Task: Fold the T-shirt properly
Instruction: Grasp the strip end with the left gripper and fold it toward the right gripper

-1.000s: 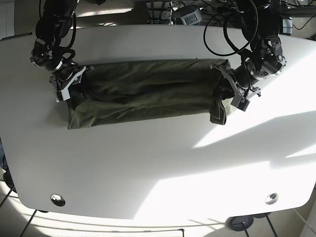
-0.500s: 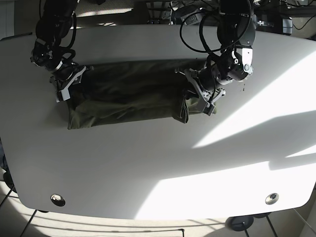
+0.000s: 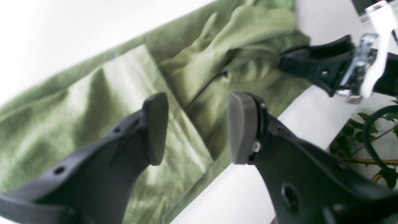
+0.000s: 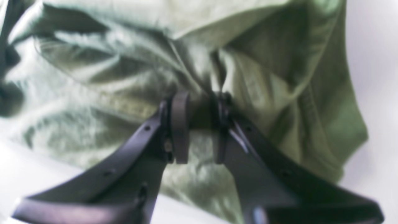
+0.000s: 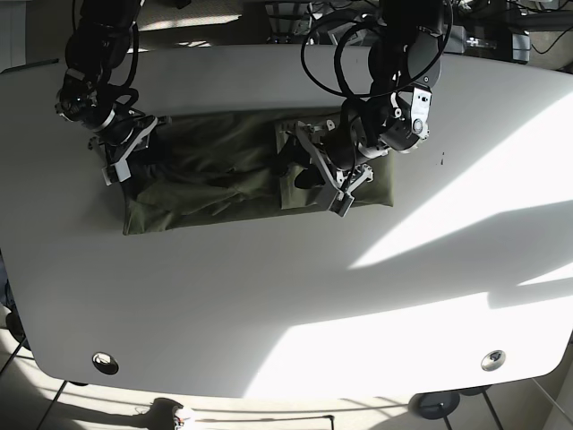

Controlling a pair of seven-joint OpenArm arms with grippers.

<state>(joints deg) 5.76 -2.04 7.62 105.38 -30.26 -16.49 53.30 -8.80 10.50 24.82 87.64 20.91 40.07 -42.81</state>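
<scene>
Olive-green T-shirt (image 5: 224,175) lies in a long band across the white table (image 5: 286,296), one end doubled inward. Left gripper (image 3: 194,127) hovers there, fingers apart; right gripper (image 4: 199,127) pinches the opposite end. Next, I'd guess, that end gets carried inward to finish the fold

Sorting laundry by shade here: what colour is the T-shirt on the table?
Olive green, plain with no print visible; the T-shirt shows it best in the left wrist view.

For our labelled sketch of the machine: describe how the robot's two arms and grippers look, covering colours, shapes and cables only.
Both arms are black and chunky, with rounded joint housings. The left gripper has two curved matte-black fingers ending in flat grey pads, with small round holes in the finger bodies. The right gripper is built alike. Black cables loop above the left arm; silver-white brackets sit at the wrists.
</scene>
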